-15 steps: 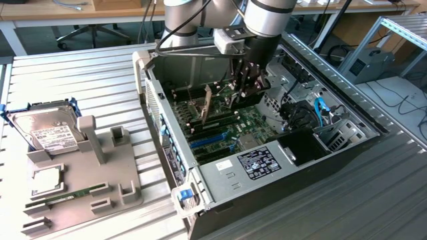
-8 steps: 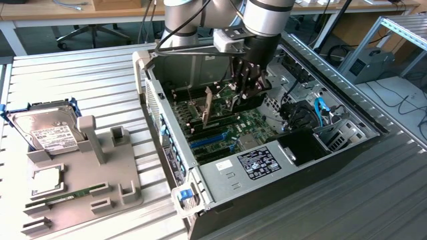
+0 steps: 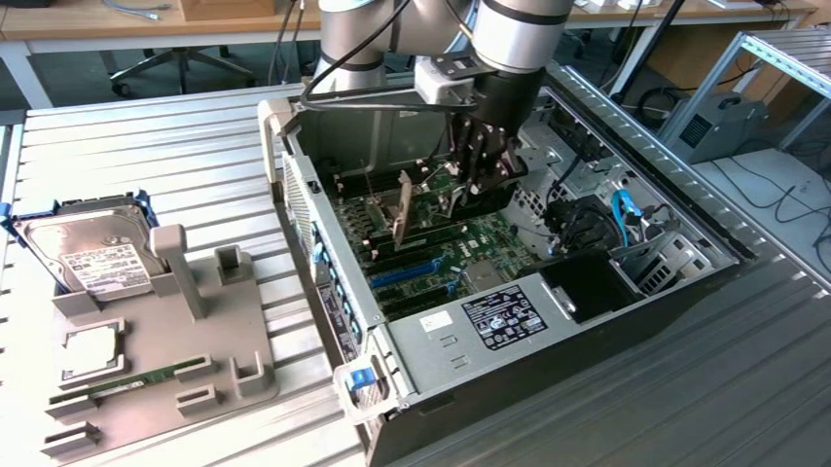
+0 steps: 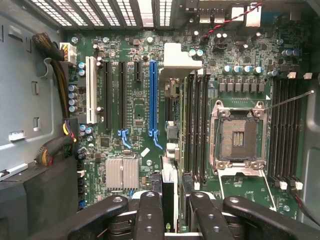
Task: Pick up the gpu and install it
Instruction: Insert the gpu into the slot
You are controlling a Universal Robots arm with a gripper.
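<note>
Inside the open computer case (image 3: 429, 336), over the motherboard (image 4: 240, 190): one gpu (image 4: 169, 182), standing on edge just beside the blue slot (image 4: 153, 95), bracket end toward the vented case wall.

Claw (image 4: 175, 215): closed on the gpu's top edge, fingers (image 3: 484, 161) pinching both faces. Whether the card sits in a slot cannot be told.

Handling, judged: light, stiff, thin; fragile components and contact edge. Best held by the bare board edges and the metal bracket.
</note>
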